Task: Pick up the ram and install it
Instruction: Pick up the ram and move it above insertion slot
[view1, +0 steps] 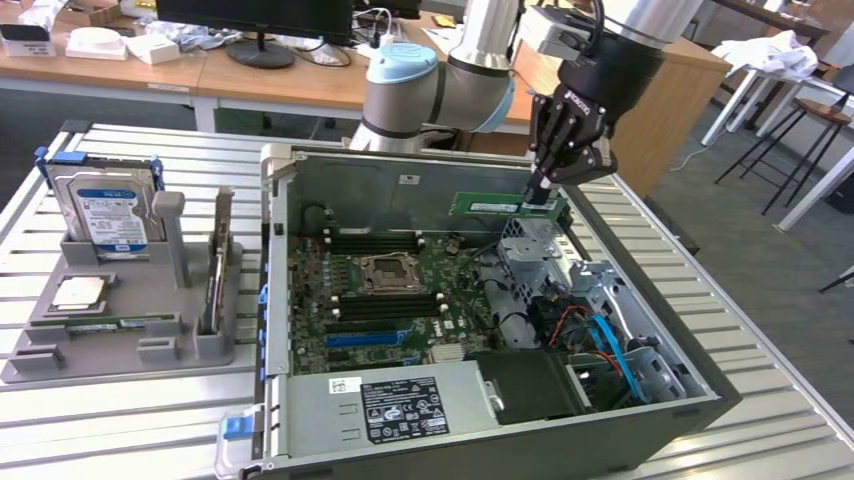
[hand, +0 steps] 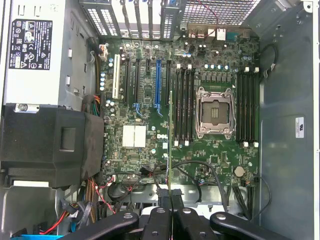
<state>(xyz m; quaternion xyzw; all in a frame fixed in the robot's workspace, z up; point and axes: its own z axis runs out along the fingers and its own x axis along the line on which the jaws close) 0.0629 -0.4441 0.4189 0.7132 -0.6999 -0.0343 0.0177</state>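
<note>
The ram (view1: 486, 205) is a narrow green stick, and my gripper (view1: 538, 202) is shut on one end of it. It hangs level over the back right of the open computer case (view1: 400, 175), above the motherboard (view1: 387, 300). In the wrist view the ram (hand: 171, 145) shows edge-on as a thin green line running out from my gripper (hand: 171, 201). That line lies beside the black memory slots (hand: 183, 105) next to the CPU socket (hand: 215, 112). More memory slots (hand: 248, 107) lie on the socket's other side.
A grey holder tray (view1: 120, 330) on the exterior view's left carries a hard drive (view1: 110, 215), a silver CPU chip (view1: 80, 292) and an upright card (view1: 216, 265). Inside the case are the power supply (view1: 400, 405), a drive cage (view1: 541, 250) and cables (view1: 587, 335).
</note>
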